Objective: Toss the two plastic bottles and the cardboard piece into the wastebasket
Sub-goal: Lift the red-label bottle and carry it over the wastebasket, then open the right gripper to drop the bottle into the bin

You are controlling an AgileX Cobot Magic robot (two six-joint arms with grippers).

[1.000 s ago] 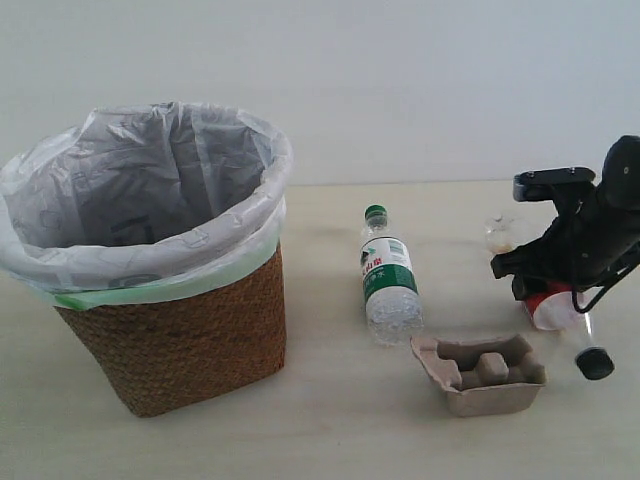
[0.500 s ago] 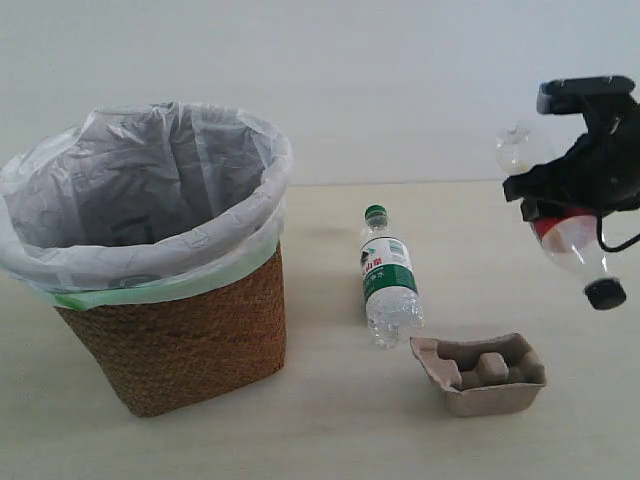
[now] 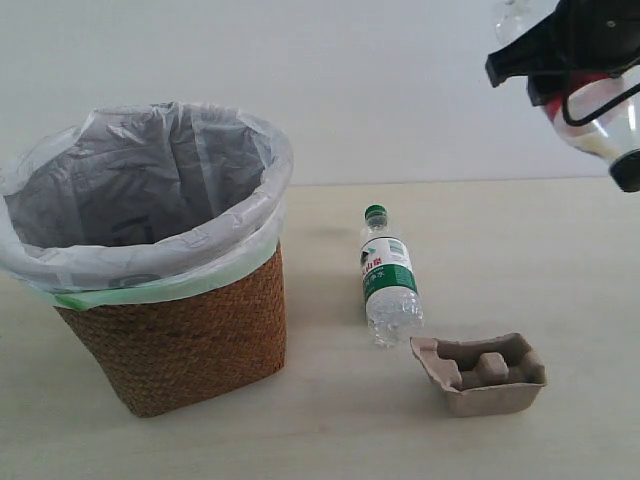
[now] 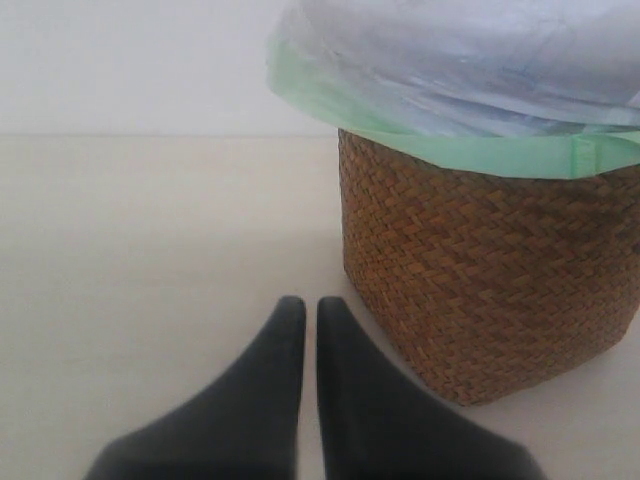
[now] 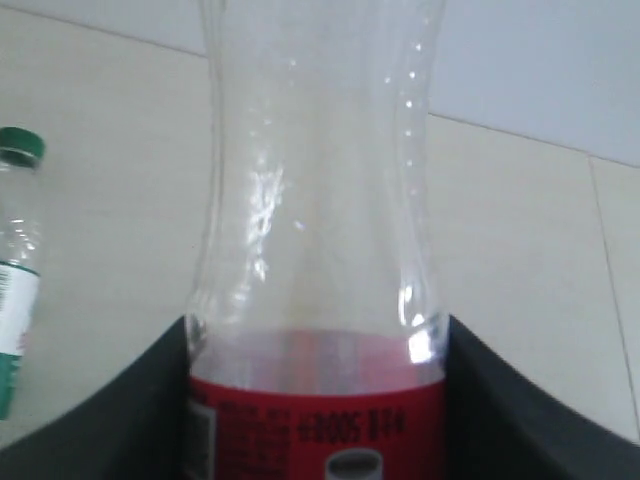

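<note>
Now aloft: R gripper (image 3: pixel 560 62) clamps red-label bottle (image 3: pixel 603 128), far from wastebasket (image 3: pixel 180 330).
Risk: early release misses rim; L gripper (image 4: pixel 310 335) narrow, empty.

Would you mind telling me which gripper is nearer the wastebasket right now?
Left. The left gripper sits low beside the wastebasket; the right gripper is raised far across, gripping the red-label bottle.

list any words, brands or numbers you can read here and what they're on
No text reads clearly.
red-label bottle: a row of dark print on the label, too blurred to read.
green-label bottle: red marks and white print, too small to read.
wastebasket: faint grey marks on its bag, not legible.
</note>
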